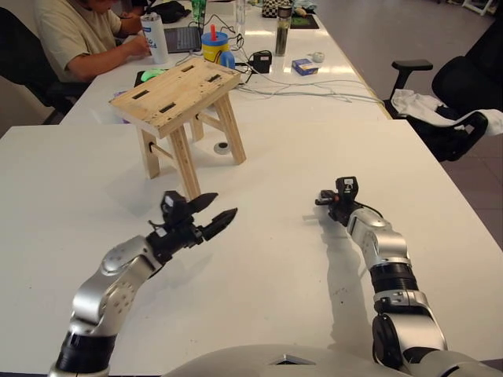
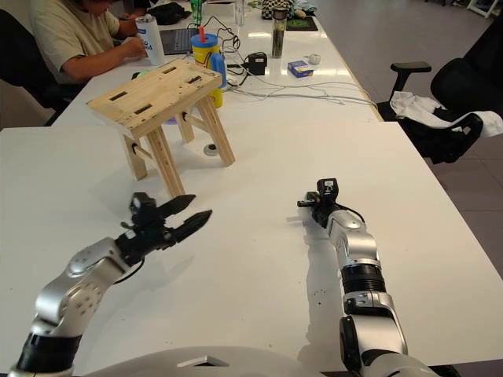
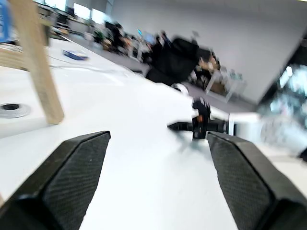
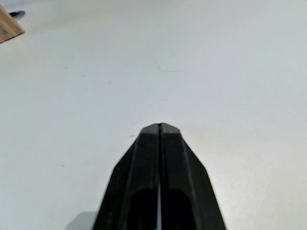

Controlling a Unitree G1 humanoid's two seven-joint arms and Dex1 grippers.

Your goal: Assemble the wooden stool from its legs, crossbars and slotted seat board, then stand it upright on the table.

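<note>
The wooden stool (image 1: 178,98) stands upright on the white table (image 1: 267,259), toward the far left, its slotted seat board on top and legs with crossbars below. One leg (image 3: 36,62) rises close in the left wrist view. My left gripper (image 1: 216,210) hovers open just in front of the stool's nearest leg, with nothing between its fingers (image 3: 76,177). My right gripper (image 1: 322,199) rests low over the table to the right of centre, shut on nothing, its fingertips (image 4: 160,128) pressed together.
A round metal grommet (image 1: 222,146) sits in the table beside the stool. Behind the stool lie cables, a yellow-and-blue cup (image 1: 214,45), bottles and a laptop, where a person sits. A black chair (image 1: 460,94) stands off the table's right edge.
</note>
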